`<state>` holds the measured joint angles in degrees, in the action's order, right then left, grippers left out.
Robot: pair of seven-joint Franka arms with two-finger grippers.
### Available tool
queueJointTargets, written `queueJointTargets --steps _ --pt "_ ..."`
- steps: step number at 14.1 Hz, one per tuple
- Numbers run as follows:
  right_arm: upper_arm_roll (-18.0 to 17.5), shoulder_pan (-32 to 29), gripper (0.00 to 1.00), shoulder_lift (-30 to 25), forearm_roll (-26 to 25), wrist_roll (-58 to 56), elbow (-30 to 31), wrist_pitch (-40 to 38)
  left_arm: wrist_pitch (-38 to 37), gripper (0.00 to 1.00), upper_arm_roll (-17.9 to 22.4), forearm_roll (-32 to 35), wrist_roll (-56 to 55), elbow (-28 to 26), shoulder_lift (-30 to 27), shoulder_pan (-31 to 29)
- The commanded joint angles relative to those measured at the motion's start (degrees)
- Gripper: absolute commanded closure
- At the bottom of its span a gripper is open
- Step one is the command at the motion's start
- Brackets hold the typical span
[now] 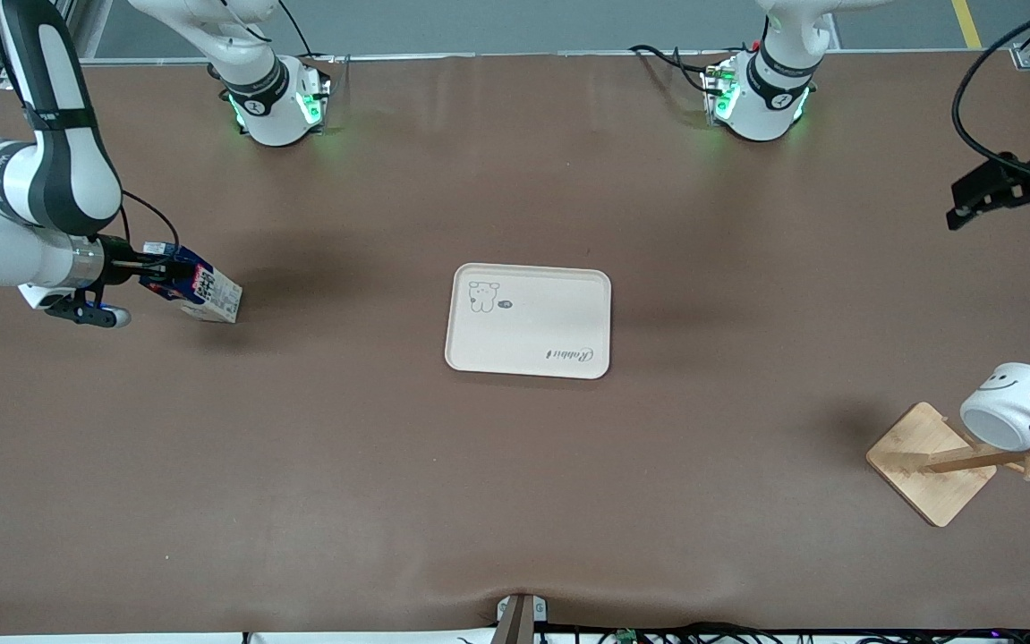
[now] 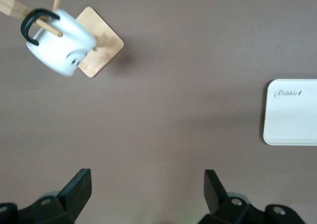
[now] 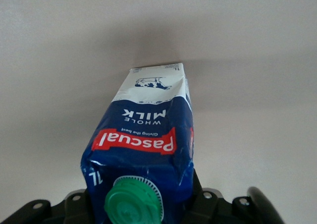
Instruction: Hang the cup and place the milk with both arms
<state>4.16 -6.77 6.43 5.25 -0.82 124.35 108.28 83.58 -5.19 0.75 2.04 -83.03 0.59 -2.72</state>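
Note:
The white cup (image 1: 1011, 407) with a smiley face hangs by its black handle on a peg of the wooden rack (image 1: 931, 465), near the left arm's end of the table. It also shows in the left wrist view (image 2: 59, 48). My left gripper (image 1: 966, 204) is open and empty (image 2: 147, 189), up in the air over bare table, apart from the cup. My right gripper (image 1: 152, 266) is shut on the blue top of the milk carton (image 1: 206, 293), which is tilted low over the table at the right arm's end. The right wrist view shows the carton (image 3: 143, 135) with its green cap between the jaws.
A cream tray (image 1: 528, 358) with a dog drawing lies at the table's middle and shows at the edge of the left wrist view (image 2: 292, 130). The rack's square base (image 2: 101, 43) lies on the brown table cover.

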Motion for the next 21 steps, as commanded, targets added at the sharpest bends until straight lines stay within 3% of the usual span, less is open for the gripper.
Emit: queueJointTargets --steps 1,3,8,11,12,14,16,21 --pt "-1.26 -1.49 0.01 -1.42 -1.12 -0.50 1.52 0.27 0.35 0.00 2.81 0.66 -0.55 -5.65 -4.62 3.15" --pt "-1.35 -1.31 0.00 -1.42 -1.12 -0.59 0.38 -1.83 0.35 0.00 3.17 0.75 -0.63 -6.79 -5.77 4.03" --pt "-1.70 -0.35 0.00 -0.46 -0.85 -0.33 -11.73 -15.35 0.53 0.00 2.99 0.66 -1.42 -9.96 -8.50 4.39" --pt "-1.62 2.55 0.00 1.56 -1.11 -0.32 -24.72 -27.03 0.18 0.00 2.56 0.13 -1.42 -9.26 -8.14 3.60" --pt "-1.70 3.77 0.00 3.05 -0.42 0.20 -29.29 -28.98 -0.09 0.00 2.56 0.13 -1.60 -9.35 -8.14 3.68" --pt "-1.62 5.80 0.00 3.50 -1.47 -0.15 -32.66 -29.71 -1.32 0.00 2.47 0.56 -2.82 -9.35 -8.06 3.95" --pt "-1.53 5.19 0.00 4.81 -1.12 -0.32 -42.83 -34.33 -1.41 0.00 2.12 0.66 -4.14 -9.35 -8.14 4.04" --pt "-1.26 5.54 0.00 3.94 -1.90 -0.32 -55.43 -41.66 -1.93 0.00 -0.17 0.83 -8.36 -9.08 -8.32 3.86"
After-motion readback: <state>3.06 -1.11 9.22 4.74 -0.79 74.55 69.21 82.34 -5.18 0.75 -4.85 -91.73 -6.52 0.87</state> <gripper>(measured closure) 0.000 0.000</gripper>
